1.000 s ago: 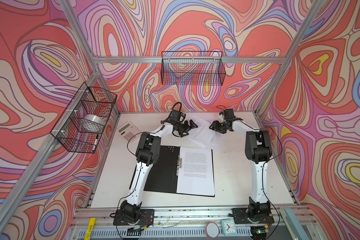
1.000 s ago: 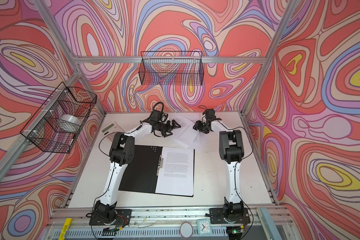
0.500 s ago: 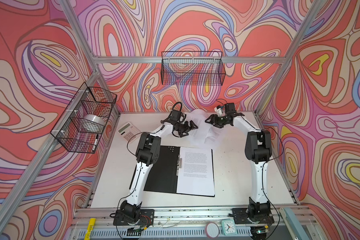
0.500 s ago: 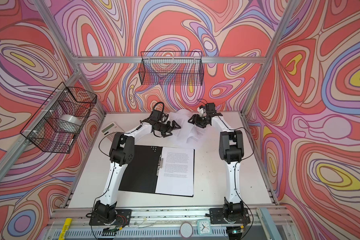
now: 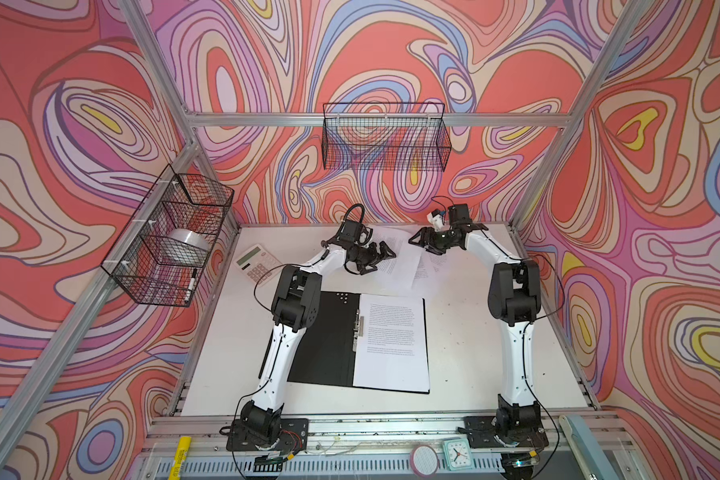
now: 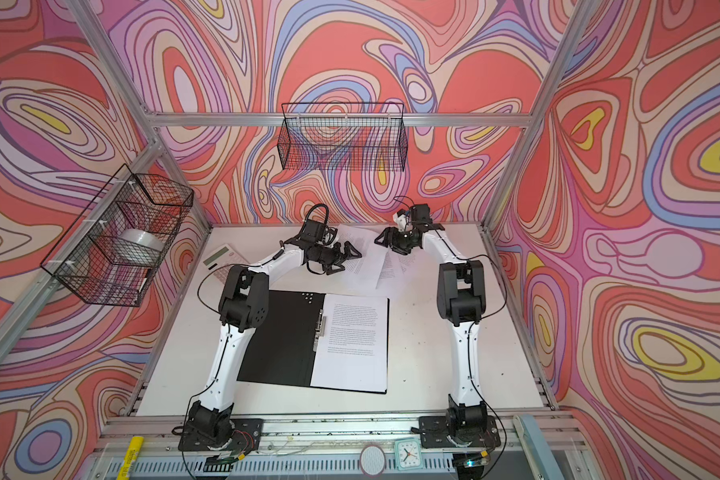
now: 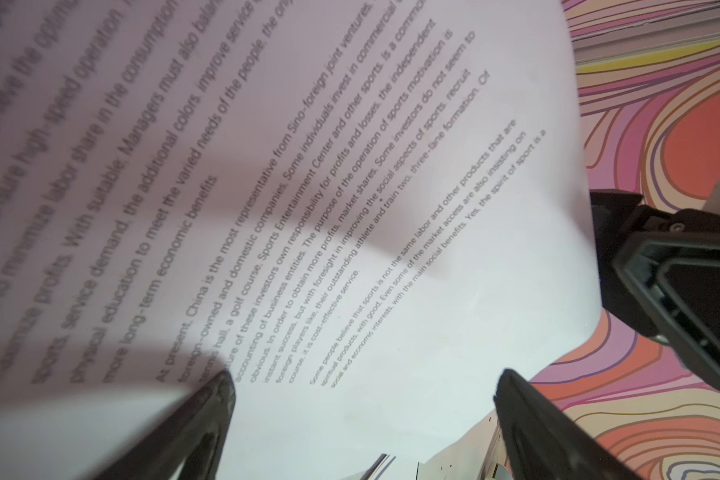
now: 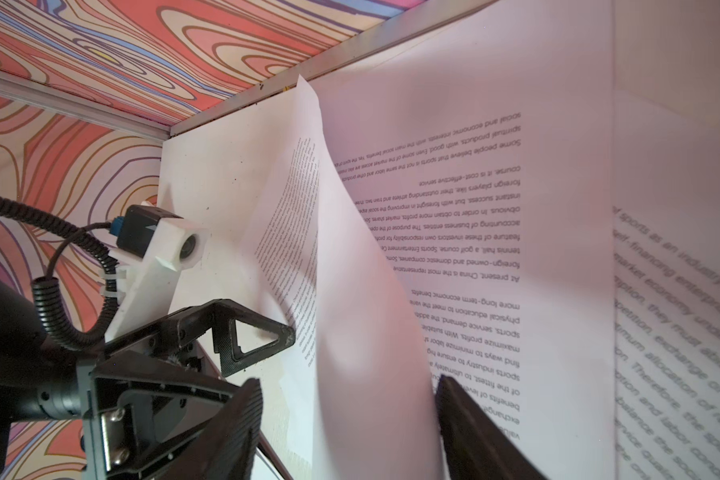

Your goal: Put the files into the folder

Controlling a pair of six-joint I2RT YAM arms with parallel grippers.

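The left gripper (image 5: 385, 259) gaped wide and empty, the right gripper (image 5: 417, 242) sat open around a curled sheet (image 8: 350, 353) beyond the open folder (image 5: 329, 345), so I'd say pinch that edge squarely first.

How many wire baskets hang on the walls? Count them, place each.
2: the back basket on the far wall, the side basket on the left wall. None seems hidden.

Right gripper (image 8: 350, 380): we see its jaws apart, a curled sheet (image 8: 329, 249) rising between them;
Flat sheets (image 8: 474, 216): printed, overlapping, lying on the white table (image 8: 217, 174);
Left gripper (image 8: 262, 361): we find one triangular finger (image 8: 285, 332) just beside the curled sheet;
Walls (image 8: 100, 62): swirled red, lilac and cream lines behind the table
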